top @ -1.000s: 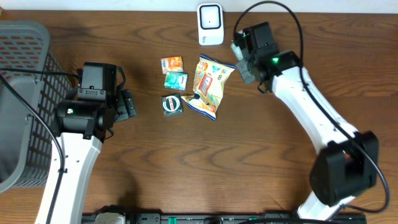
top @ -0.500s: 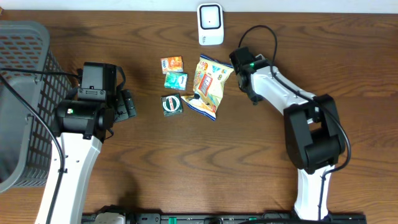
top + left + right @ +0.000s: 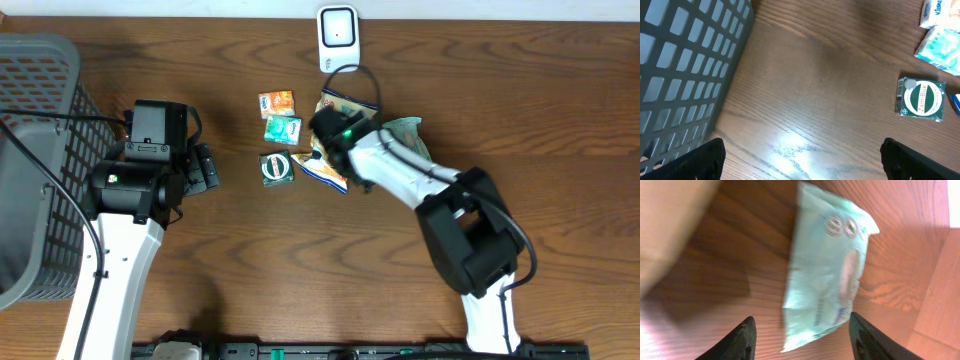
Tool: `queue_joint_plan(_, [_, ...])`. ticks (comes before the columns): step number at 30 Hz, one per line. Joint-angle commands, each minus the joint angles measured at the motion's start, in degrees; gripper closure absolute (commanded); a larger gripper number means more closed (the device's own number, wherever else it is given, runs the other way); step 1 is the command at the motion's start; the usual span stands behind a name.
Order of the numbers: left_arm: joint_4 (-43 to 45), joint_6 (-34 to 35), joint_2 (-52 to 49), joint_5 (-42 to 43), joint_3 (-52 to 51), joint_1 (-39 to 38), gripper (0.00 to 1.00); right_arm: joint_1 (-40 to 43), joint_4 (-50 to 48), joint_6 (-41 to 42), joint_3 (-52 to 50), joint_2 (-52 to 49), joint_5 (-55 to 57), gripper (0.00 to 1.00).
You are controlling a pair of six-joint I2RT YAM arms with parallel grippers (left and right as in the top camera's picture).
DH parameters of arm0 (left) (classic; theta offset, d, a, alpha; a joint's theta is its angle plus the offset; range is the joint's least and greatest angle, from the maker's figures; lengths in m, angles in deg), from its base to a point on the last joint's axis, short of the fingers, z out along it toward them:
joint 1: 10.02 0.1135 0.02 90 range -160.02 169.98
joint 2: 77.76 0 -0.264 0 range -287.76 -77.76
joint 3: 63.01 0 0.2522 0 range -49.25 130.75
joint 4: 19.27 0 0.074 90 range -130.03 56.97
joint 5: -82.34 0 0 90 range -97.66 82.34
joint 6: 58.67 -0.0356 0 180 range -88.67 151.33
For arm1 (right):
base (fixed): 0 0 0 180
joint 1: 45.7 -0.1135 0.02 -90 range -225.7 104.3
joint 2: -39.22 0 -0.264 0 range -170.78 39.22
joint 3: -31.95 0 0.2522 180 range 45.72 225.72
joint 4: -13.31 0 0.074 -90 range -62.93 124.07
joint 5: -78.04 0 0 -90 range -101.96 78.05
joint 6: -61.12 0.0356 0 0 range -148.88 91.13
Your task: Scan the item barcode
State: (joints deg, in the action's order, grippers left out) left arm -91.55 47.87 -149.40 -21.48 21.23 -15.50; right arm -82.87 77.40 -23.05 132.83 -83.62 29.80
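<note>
A white scanner (image 3: 338, 38) stands at the table's far edge. In front of it lie an orange packet (image 3: 276, 102), a teal packet (image 3: 283, 128), a green Zam-Buk box (image 3: 276, 168) (image 3: 921, 98) and a yellow snack bag (image 3: 328, 172). My right arm (image 3: 400, 175) partly covers the bag. A pale green packet (image 3: 827, 265) lies on the wood in the blurred right wrist view. My right gripper (image 3: 800, 325) stands open around its lower end, fingers apart from it. My left gripper (image 3: 800, 165) (image 3: 205, 168) is open over bare wood, left of the box.
A grey mesh basket (image 3: 35, 150) (image 3: 685, 65) fills the left edge, close to the left arm. A pale green patch (image 3: 405, 130) shows beside the right arm in the overhead view. The packets sit close together.
My right arm has swung left from beside the scanner to over the snack bag, and its jaws have gone from shut to open. The left arm has not moved.
</note>
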Motion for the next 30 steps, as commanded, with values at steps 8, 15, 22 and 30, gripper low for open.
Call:
queue_joint_plan(8, [-0.2,0.3,-0.2,-0.2,0.9,-0.1,0.02,4.3,0.7,2.0,8.5,0.4,-4.1,0.34])
queue_joint_plan(15, [-0.2,0.3,-0.2,-0.2,0.9,-0.1,0.02,15.5,2.0,-2.4,10.4,0.3,-26.9,0.33])
queue_joint_plan(22, [-0.2,0.3,-0.2,-0.2,0.9,-0.1,0.02,24.0,2.5,-3.4,9.8,0.3,-46.9,0.27])
queue_joint_plan(30, [-0.2,0.3,-0.2,-0.2,0.9,-0.1,0.02,25.3,-1.1,-4.2,6.2,0.3,-49.4,0.39])
